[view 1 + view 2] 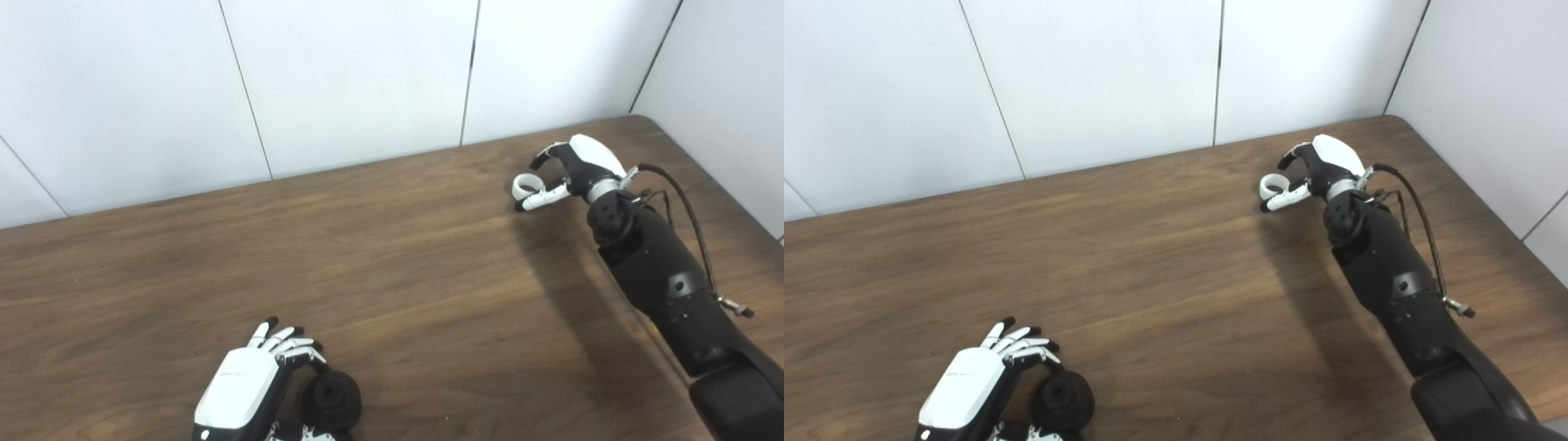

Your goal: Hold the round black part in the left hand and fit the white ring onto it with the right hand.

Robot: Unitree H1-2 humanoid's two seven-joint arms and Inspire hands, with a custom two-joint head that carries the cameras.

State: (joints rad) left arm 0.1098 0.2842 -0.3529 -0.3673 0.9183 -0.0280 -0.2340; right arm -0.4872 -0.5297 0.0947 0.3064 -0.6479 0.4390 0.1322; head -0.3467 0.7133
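The round black part (331, 399) rests on the table near the front edge. My left hand (245, 386) lies against its left side, fingers (297, 350) curled onto its upper rim and thumb under its lower rim, so it is shut on the part. The white ring (525, 184) lies on the table at the far right. My right hand (572, 171) is open around it. The thumb (1287, 197) touches the ring's near side, and the fingers (1291, 158) arch above it without closing.
The brown wooden table (392, 263) meets white wall panels along its far edge and a white wall at its right edge. My right forearm (667, 288), with a looped cable, lies over the table's right side.
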